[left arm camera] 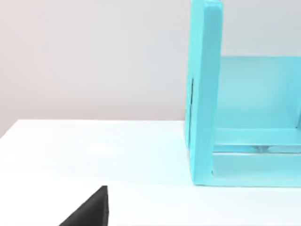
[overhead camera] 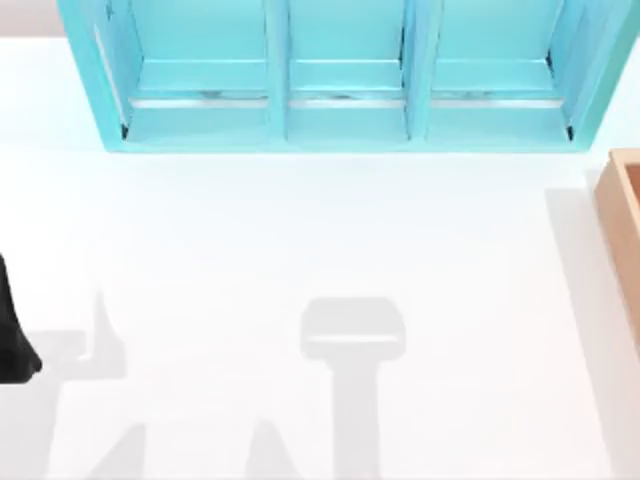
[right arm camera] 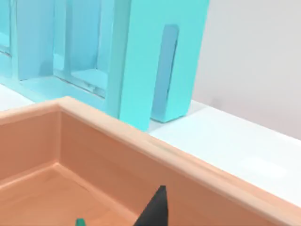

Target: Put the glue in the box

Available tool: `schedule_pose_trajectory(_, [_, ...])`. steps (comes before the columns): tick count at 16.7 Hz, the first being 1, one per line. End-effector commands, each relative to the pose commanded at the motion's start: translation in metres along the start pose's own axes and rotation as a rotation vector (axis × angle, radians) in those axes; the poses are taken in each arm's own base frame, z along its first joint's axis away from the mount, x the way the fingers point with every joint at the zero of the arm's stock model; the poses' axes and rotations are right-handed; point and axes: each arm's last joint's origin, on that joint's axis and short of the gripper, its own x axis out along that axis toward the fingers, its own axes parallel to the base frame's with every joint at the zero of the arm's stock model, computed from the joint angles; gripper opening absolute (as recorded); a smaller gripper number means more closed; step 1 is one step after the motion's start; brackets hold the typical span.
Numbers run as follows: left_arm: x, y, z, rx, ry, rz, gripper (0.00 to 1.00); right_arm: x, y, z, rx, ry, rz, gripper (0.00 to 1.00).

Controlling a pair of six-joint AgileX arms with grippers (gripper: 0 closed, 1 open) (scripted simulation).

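The box (overhead camera: 625,230) is light orange-brown wood and stands at the table's right edge, cut off by the frame. The right wrist view looks down into the box (right arm camera: 141,141), over its thick rim and plain floor. A dark tip of my right gripper (right arm camera: 157,209) hangs above the inside of the box. Beside it a small green point, the glue's cap (right arm camera: 80,222), just shows over the box floor; the bottle's body is out of view. I cannot tell whether the gripper holds it. My left arm (overhead camera: 15,340) sits at the table's left edge.
A large turquoise three-compartment shelf unit (overhead camera: 340,90) stands along the back of the white table (overhead camera: 300,230). One end wall of the shelf unit (right arm camera: 155,61) rises close behind the box. In the left wrist view the shelf unit (left arm camera: 204,94) stands ahead.
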Motion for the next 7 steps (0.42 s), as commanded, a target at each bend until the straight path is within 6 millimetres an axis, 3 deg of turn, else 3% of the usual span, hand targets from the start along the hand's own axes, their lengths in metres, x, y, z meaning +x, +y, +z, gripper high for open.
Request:
schedule_pose_trajectory(2, [0.0, 0.0, 0.0, 0.0, 0.0, 0.0, 1.0, 0.0, 0.0, 0.0, 0.0, 0.0, 0.0, 1.0])
schedule_pose_trajectory(7, [0.0, 0.0, 0.0, 0.0, 0.0, 0.0, 1.0, 0.0, 0.0, 0.0, 0.0, 0.0, 0.0, 1.0])
